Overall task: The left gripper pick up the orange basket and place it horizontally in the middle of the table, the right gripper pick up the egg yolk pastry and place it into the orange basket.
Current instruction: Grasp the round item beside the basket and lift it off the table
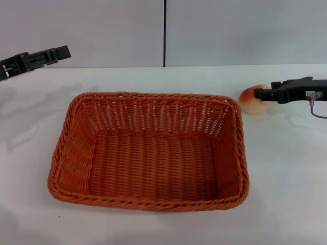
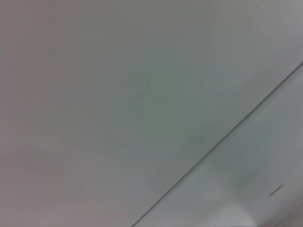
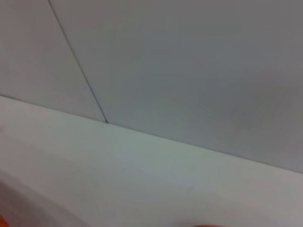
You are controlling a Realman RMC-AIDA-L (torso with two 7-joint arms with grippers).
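The orange basket point(image 1: 148, 150) lies flat and lengthwise across the middle of the white table point(image 1: 286, 168), with nothing inside it. My left gripper point(image 1: 64, 51) hovers well away from it at the far left, above the table's back edge. The egg yolk pastry point(image 1: 251, 101) sits just beyond the basket's far right corner. My right gripper point(image 1: 258, 93) reaches in from the right, and its tip overlaps the pastry's upper right side. Whether it is holding the pastry does not show. Both wrist views show wall and tabletop, and the right one also shows a bit of the orange basket.
A grey wall with a vertical dark seam point(image 1: 164, 33) stands behind the table. A thin grey cable point(image 1: 316, 109) loops below the right gripper. Bare tabletop runs along both sides of the basket and in front of it.
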